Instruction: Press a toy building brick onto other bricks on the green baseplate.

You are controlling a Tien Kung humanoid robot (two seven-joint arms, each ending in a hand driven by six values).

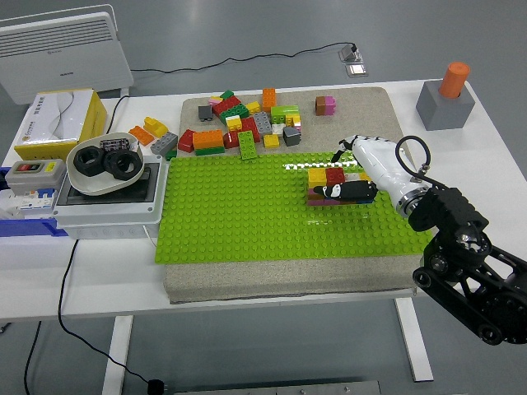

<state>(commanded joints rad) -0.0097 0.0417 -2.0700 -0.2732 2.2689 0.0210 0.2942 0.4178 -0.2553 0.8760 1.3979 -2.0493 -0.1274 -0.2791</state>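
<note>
The right hand [356, 177] covers part of the brick stack [328, 184], so contact beneath its fingers [346, 192] cannot be told. The arm runs off the picture's right edge.

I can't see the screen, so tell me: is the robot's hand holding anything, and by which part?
Cannot tell: the right hand lies against the brick stack on the green baseplate.

Right hand [356, 174] lies over a small brick stack [328, 183] on the green baseplate [239, 214], black fingers [346, 192] across its front. Loose bricks [239, 123] piled behind the plate, on the beige mat [366, 115].
</note>
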